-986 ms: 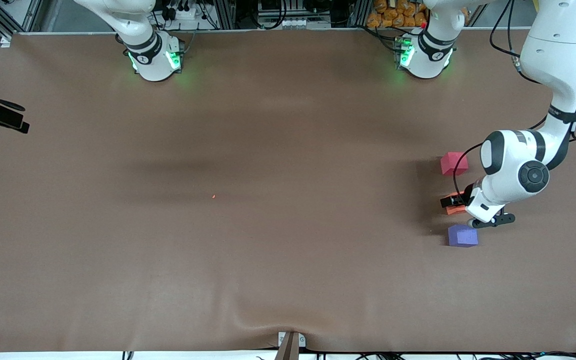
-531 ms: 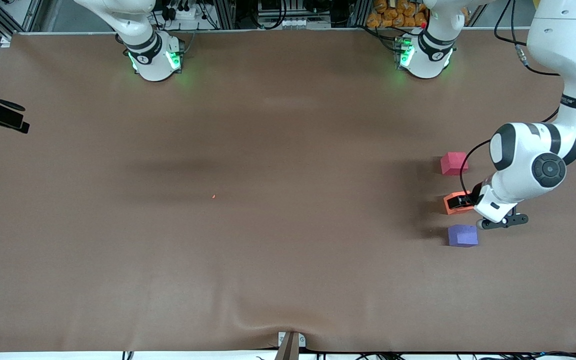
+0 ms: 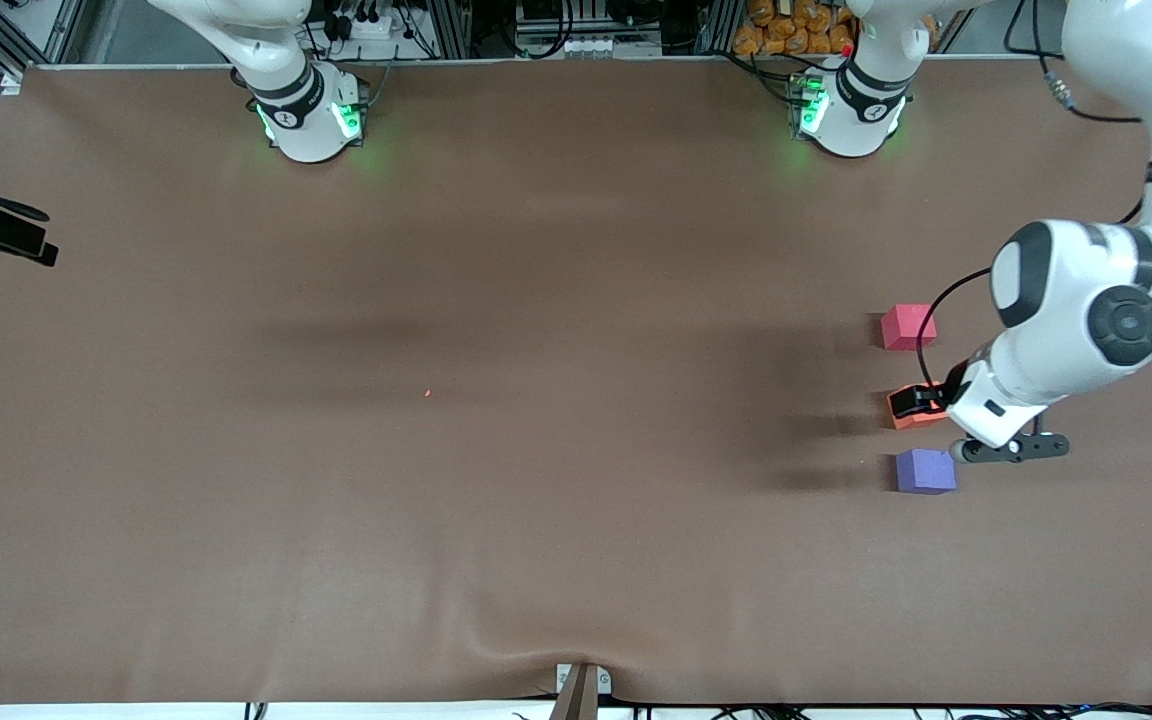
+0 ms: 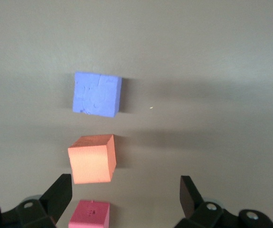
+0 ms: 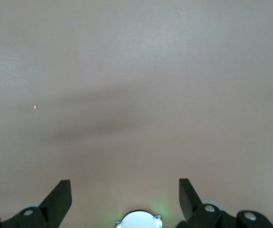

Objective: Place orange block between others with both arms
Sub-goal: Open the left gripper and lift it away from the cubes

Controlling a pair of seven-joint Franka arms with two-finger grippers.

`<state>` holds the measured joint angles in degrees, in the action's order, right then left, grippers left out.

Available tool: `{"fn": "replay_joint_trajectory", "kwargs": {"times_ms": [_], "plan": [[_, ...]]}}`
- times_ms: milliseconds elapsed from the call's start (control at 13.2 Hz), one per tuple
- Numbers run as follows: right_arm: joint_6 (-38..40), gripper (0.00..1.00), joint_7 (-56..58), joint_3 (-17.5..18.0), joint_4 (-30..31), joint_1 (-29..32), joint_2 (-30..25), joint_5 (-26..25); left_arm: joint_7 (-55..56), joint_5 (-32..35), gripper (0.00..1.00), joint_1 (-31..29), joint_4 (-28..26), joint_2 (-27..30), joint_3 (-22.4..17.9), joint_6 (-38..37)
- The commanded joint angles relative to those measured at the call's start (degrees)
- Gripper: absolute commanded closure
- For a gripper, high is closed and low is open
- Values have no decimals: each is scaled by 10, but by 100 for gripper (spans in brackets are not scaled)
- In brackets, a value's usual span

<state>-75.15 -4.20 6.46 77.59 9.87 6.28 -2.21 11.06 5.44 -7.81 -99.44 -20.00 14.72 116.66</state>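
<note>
The orange block (image 3: 918, 417) rests on the brown worktop (image 3: 496, 450) near the edge at the left arm's end, between the pinkish-red cube (image 3: 907, 326) and the purple-blue cube (image 3: 925, 470), touching neither. The left gripper (image 4: 126, 194) hangs over this row, fingers apart and empty; it partly hides the orange block in the front view. The right gripper (image 5: 125, 195), fingers apart, waits over bare worktop. The worktop's middle lies open.
</note>
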Motion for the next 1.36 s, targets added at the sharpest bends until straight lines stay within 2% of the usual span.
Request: {"fn": "replay_joint_trajectory", "kwargs": {"times_ms": [0, 227, 455, 682, 986, 1137, 1289], "plan": [[7, 0, -24, 10, -4, 4, -7, 12, -3, 5, 0, 15, 61, -7, 3, -53], [15, 0, -29, 12, -4, 4, -8, 12, -3, 4, 0, 11, 63, 5, 34, -88], [13, 0, -28, 14, -14, -5, -8, 12, -3, 5, 0, 12, 64, 46, 50, -120], [8, 0, -32, 9, -14, -21, -7, 3, -9, 5, 0, 7, 75, 79, 49, -144], [-1, 0, -27, 7, -13, -13, -4, 3, -129, -2, 0, -19, 107, 96, 44, -235], [-2, 0, -27, 4, -14, -13, -5, 0, -157, 4, 0, -20, 120, 102, 44, -239], [-2, 0, -27, -4, -14, -1, -6, 5, -149, -6, 0, -56, 118, 146, 48, -260]]}}
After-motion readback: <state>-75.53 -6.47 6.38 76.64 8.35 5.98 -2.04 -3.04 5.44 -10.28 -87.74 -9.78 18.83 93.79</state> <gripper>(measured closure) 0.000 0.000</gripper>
